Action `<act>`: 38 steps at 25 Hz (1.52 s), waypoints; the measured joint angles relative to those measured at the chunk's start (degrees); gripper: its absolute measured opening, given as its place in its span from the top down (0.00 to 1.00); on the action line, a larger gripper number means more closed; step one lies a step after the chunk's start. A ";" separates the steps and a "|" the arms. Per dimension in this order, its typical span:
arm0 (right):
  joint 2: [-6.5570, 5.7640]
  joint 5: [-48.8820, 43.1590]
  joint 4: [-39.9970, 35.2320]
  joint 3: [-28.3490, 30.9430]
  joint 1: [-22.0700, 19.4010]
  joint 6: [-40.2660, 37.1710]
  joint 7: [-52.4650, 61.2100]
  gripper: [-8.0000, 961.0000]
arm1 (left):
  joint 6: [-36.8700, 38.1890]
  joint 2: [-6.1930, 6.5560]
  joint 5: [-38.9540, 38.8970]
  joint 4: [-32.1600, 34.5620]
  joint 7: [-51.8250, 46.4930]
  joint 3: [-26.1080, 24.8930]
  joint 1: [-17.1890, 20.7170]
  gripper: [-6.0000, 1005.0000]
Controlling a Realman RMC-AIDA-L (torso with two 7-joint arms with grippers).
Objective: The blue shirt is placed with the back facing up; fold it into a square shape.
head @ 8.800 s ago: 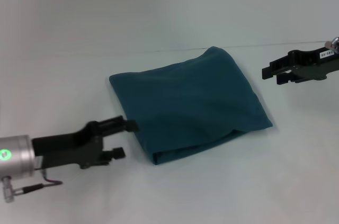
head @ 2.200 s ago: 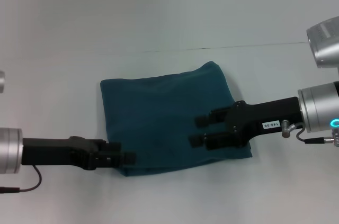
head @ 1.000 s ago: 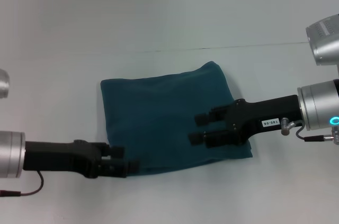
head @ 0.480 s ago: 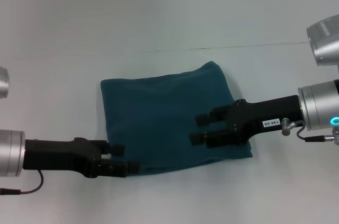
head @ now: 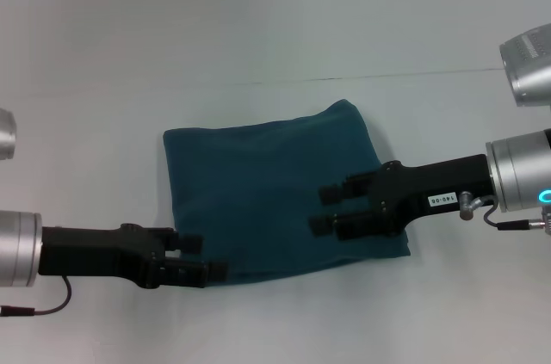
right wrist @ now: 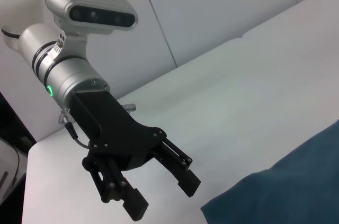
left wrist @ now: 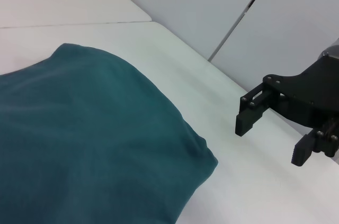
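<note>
Your left gripper (head: 203, 258) is open, empty, beside the soft, folded, dark teal-blue knit shirt (head: 258, 183). Your right gripper (head: 325, 211) hangs open above it, empty.

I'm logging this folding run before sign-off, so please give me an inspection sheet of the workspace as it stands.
Surface: white table, bare around the cloth; a thin seam line crosses its far side.
Job's things: blue shirt lies folded into a rough square, flat, far right corner bulging slightly.
Clutter: nothing seen.
Grippers: left hand open, at the shirt's near left corner, holding nothing. Right hand open, over the shirt's right side; contact with the cloth cannot be told.
Cables: thin dark cable loops under the left wrist; a short one at the right wrist.
Surroundings: pale wall panels behind the table.
</note>
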 joint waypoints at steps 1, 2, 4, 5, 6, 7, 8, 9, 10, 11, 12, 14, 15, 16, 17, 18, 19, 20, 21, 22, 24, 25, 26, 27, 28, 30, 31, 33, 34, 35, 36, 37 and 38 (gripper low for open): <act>0.00 -0.03 0.02 0.00 0.00 -0.01 0.00 0.32 | -0.01 0.00 0.01 -0.01 0.00 0.00 0.00 0.17; 0.00 -0.04 0.03 0.00 0.02 -0.01 0.00 0.32 | -0.02 0.00 0.03 -0.01 0.00 0.00 0.02 0.17; 0.01 -0.05 0.03 0.00 0.06 -0.01 0.00 0.32 | -0.02 0.00 0.04 -0.01 0.00 0.00 0.06 0.17; 0.01 -0.06 0.02 0.00 0.08 -0.01 0.00 0.32 | -0.02 0.00 0.04 -0.01 0.00 0.00 0.08 0.17; 0.02 -0.05 0.01 0.00 0.08 0.00 0.00 0.32 | -0.02 0.00 0.03 -0.01 0.00 0.00 0.09 0.17; 0.02 -0.05 0.01 0.00 0.08 0.00 0.00 0.32 | -0.03 0.00 0.03 -0.01 0.00 0.00 0.09 0.17; 0.02 -0.05 0.00 0.00 0.09 0.01 0.00 0.32 | -0.02 0.00 0.02 -0.03 0.00 0.00 0.08 0.17; 0.02 -0.05 0.00 0.00 0.09 0.01 0.00 0.32 | -0.02 0.00 0.02 -0.04 0.00 0.00 0.07 0.17; 0.02 -0.05 -0.02 0.00 0.09 0.01 0.00 0.32 | -0.03 -0.01 0.03 -0.04 0.01 0.00 0.05 0.17; 0.02 -0.05 -0.05 0.00 0.09 0.01 0.00 0.32 | -0.02 -0.03 0.05 -0.03 0.01 0.00 0.03 0.17; 0.02 -0.05 -0.07 0.00 0.09 -0.01 0.00 0.32 | -0.03 -0.05 0.07 -0.02 0.01 0.00 0.00 0.17; 0.02 -0.06 -0.10 0.00 0.09 -0.08 0.00 0.32 | -0.06 -0.08 0.08 -0.03 0.01 0.00 -0.09 0.17; 0.03 -0.05 -0.11 0.00 0.09 -0.10 0.00 0.32 | -0.08 -0.08 0.08 -0.04 0.01 0.00 -0.12 0.17; 0.03 -0.05 -0.11 0.00 0.09 -0.12 0.00 0.32 | -0.09 -0.09 0.08 -0.04 0.01 0.00 -0.15 0.17; 0.02 -0.05 -0.12 0.00 0.09 -0.13 0.00 0.32 | -0.10 -0.08 0.07 -0.04 0.01 0.01 -0.16 0.17; 0.02 -0.05 -0.12 0.00 0.09 -0.14 0.00 0.32 | -0.11 -0.09 0.06 -0.04 0.01 0.01 -0.16 0.17; 0.02 -0.05 -0.12 0.00 0.09 -0.15 0.00 0.32 | -0.12 -0.09 0.05 -0.04 0.01 0.00 -0.17 0.17; 0.02 -0.05 -0.12 0.00 0.09 -0.16 0.00 0.32 | -0.19 -0.09 0.03 -0.04 0.01 0.00 -0.17 0.17; 0.03 -0.05 -0.12 0.00 0.09 -0.16 0.00 0.32 | -0.27 -0.09 -0.01 -0.04 0.00 -0.02 -0.18 0.17; 0.03 -0.05 -0.12 0.01 0.09 -0.13 0.00 0.32 | -0.45 -0.09 -0.05 -0.05 0.01 -0.04 -0.18 0.17; 0.03 -0.05 -0.12 0.10 0.09 0.01 0.00 0.32 | -0.86 -0.09 -0.20 -0.11 0.01 -0.07 -0.18 0.17; 0.03 -0.05 -0.12 0.18 0.09 0.08 0.00 0.32 | -1.15 -0.09 -0.29 -0.14 0.01 -0.08 -0.19 0.17; 0.02 -0.04 -0.12 0.26 0.09 0.18 0.02 0.32 | -1.45 -0.14 -0.36 -0.17 0.01 -0.08 -0.18 0.17; 0.02 -0.05 -0.13 0.31 0.06 0.37 0.07 0.32 | -1.80 -0.18 -0.39 -0.20 0.01 -0.09 -0.20 0.17; 0.03 -0.05 -0.15 0.36 -0.02 0.60 0.11 0.32 | -2.20 -0.24 -0.40 -0.23 0.01 -0.09 -0.22 0.17; -0.01 -0.05 -0.22 0.38 -0.23 1.24 0.29 0.32 | -3.15 -0.39 -0.41 -0.31 0.01 -0.12 -0.29 0.17; -0.16 -0.05 -0.24 0.39 -0.34 1.62 0.46 0.32 | -3.55 -0.43 -0.42 -0.36 0.01 -0.12 -0.32 0.17; -0.68 -0.04 -0.16 0.41 -0.52 2.09 0.97 0.32 | -3.75 -0.45 -0.42 -0.40 0.01 -0.12 -0.36 0.17; -0.96 -0.02 -0.11 0.43 -0.66 2.23 1.27 0.32 | -3.98 -0.46 -0.43 -0.44 0.01 -0.12 -0.41 0.17; -1.17 0.06 -0.13 0.49 -0.83 2.27 1.59 0.32 | -4.15 -0.46 -0.45 -0.49 0.01 -0.01 -0.53 0.17; -1.36 0.13 -0.20 0.57 -1.00 2.25 1.85 0.32 | -4.18 -0.46 -0.45 -0.50 0.01 0.02 -0.55 0.17; -1.46 0.15 -0.31 0.73 -1.08 2.24 2.04 0.32 | -4.26 -0.46 -0.45 -0.50 0.01 0.07 -0.60 0.17; -1.52 0.15 -0.36 0.92 -1.15 2.21 2.15 0.32 | -4.35 -0.46 -0.45 -0.51 0.01 0.10 -0.64 0.17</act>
